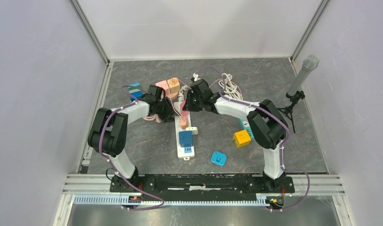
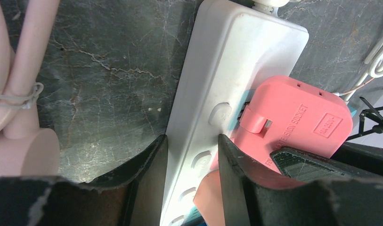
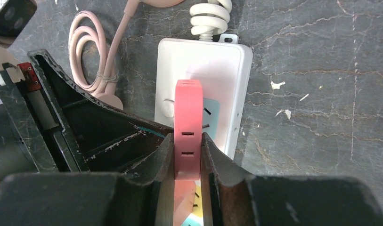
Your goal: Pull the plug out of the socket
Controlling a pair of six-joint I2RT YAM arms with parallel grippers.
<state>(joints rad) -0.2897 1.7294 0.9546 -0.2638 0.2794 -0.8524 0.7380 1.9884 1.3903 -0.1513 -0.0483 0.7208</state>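
Right wrist view: your right gripper (image 3: 187,143) is clamped on the pink plug (image 3: 188,101), which stands seated in the white power strip (image 3: 222,61). Your left gripper (image 2: 191,141) straddles the strip's edge; whether it grips cannot be told.

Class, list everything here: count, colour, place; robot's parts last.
power strip: one, white, centre
pink plug: one, pink, strip's far end
blue plug: one, blue, strip's middle
yellow adapter: one, yellow, right of strip
blue adapter: one, blue, near right
far adapters: three, pink, orange, blue, back left
white cable: one, white, back
pink cable: one, pink, left of strip
microphone: one, grey, right edge
left claw: one, black, astride strip's edge
right claw: one, black, shut on pink plug
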